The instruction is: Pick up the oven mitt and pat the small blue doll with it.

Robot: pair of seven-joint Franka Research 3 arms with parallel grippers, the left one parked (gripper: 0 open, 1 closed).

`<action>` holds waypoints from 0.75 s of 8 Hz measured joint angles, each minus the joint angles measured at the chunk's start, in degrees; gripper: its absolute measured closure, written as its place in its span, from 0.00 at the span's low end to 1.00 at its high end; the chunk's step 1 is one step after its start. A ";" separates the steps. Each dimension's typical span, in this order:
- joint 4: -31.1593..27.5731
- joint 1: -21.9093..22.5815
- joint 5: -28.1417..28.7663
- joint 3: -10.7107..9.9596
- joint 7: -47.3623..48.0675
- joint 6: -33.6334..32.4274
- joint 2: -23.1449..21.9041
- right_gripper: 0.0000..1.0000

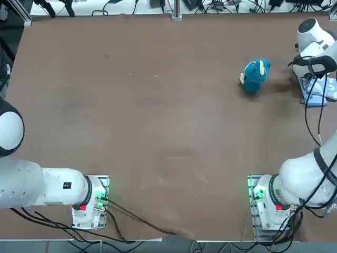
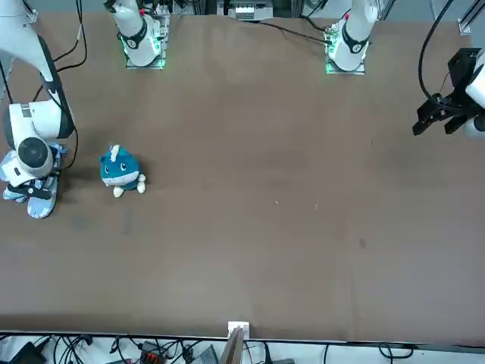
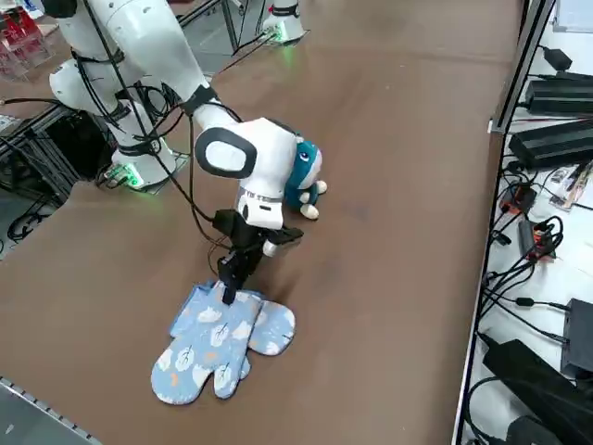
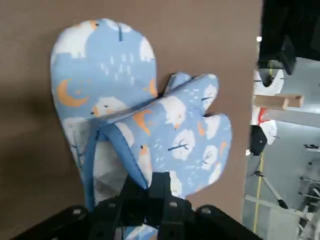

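Observation:
The oven mitt (image 3: pixel 218 348) is light blue with a cloud and moon print, and lies flat near the table's right edge. The wrist view shows two mitt shapes overlapping, the upper one (image 4: pixel 172 135) across the lower one (image 4: pixel 100 75). My right gripper (image 3: pixel 227 292) points down at the cuff end, and in the wrist view the gripper (image 4: pixel 150 192) is shut on the upper mitt's blue-trimmed cuff edge. The small blue doll (image 1: pixel 256 75) stands upright a short way to the left of the mitt; it also shows as the doll (image 2: pixel 120 171) and, half hidden behind my wrist, the doll (image 3: pixel 308 178).
The table's right edge (image 3: pixel 56 394) runs just beyond the mitt. Cables and black boxes (image 3: pixel 556 139) lie off the table's far edge. The right arm's base (image 1: pixel 268 203) sits at the near edge, and brown tabletop (image 1: pixel 158 116) stretches to the left of the doll.

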 joint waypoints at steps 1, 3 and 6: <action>0.52 0.26 -0.01 0.32 -1.51 -1.89 -1.48 0.97; 0.92 0.71 1.17 1.51 -4.95 -4.85 -5.82 0.97; 3.99 1.03 8.90 4.88 -14.82 -14.47 -11.74 0.97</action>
